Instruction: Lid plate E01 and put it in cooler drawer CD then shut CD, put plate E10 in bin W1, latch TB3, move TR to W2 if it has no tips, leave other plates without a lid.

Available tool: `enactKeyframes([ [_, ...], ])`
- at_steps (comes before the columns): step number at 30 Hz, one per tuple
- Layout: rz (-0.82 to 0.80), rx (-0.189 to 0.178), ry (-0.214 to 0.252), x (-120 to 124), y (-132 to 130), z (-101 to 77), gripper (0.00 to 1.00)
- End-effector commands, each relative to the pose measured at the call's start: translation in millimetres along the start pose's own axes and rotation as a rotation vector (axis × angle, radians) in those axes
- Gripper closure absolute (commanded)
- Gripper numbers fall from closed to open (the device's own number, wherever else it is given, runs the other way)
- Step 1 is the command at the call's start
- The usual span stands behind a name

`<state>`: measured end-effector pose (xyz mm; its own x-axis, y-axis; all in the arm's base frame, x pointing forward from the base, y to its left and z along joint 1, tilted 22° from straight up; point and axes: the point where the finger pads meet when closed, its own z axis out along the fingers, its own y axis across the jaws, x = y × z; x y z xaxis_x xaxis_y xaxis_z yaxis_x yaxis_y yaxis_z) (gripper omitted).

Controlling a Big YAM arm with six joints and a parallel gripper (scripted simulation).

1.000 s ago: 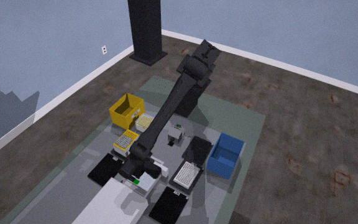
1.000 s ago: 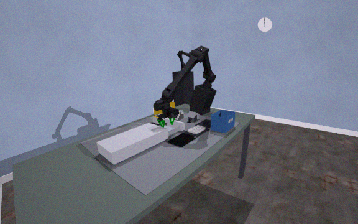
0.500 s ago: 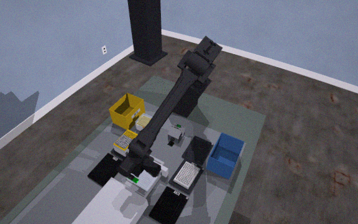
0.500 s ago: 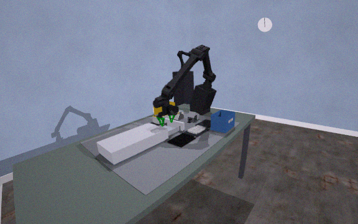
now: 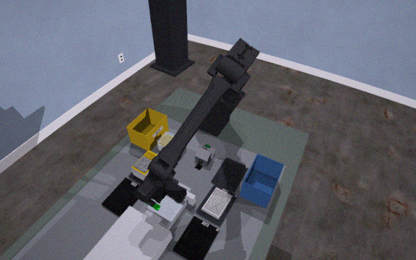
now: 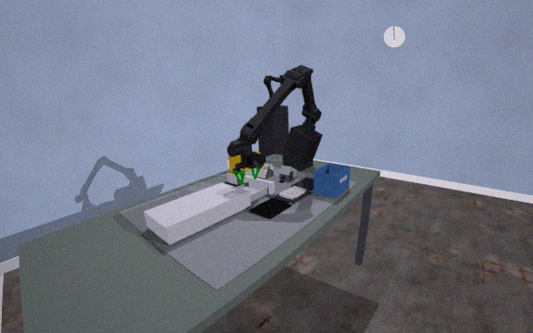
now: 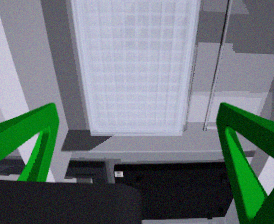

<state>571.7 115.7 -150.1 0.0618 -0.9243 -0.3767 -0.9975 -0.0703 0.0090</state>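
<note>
Two green fingers of the gripper (image 7: pixel 137 115) stand spread as wide as they go, with nothing between them. In the wrist view they frame a clear assay plate (image 7: pixel 135 56) from above without touching it.

The plate lies flat in the open drawer (image 7: pixel 154 144), which juts out from the end of the white cooler housing (image 5: pixel 121 235). Its well grid shows faintly through a pale surface. Whether the lid sits on it cannot be told from these views.

The white assay plate (image 5: pixel 217 202) rests on a dark nest, off to one side of the housing and well apart from it. Beyond it stands the blue bin (image 5: pixel 262 180). The yellow bin (image 5: pixel 146 128) stands farther from the housing, past the arm.

The step in hand looks like finishing the storage of the clear plate. To do it well, the fingers should lift clear of the drawer walls before moving sideways, so the plate is not nudged off its place. The drawer should then be pushed squarely toward the housing, slowly, so the plate stays flat and the housing does not shift.
</note>
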Motion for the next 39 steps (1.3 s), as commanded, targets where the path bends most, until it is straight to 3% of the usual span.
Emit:
enactKeyframes([
  [1, -0.011, 0.045, -0.005, -0.8, -13.9, -31.4, 0.0],
  [39, -0.011, 0.06, -0.003, 0.9, -18.7, -82.0, 0.0],
])
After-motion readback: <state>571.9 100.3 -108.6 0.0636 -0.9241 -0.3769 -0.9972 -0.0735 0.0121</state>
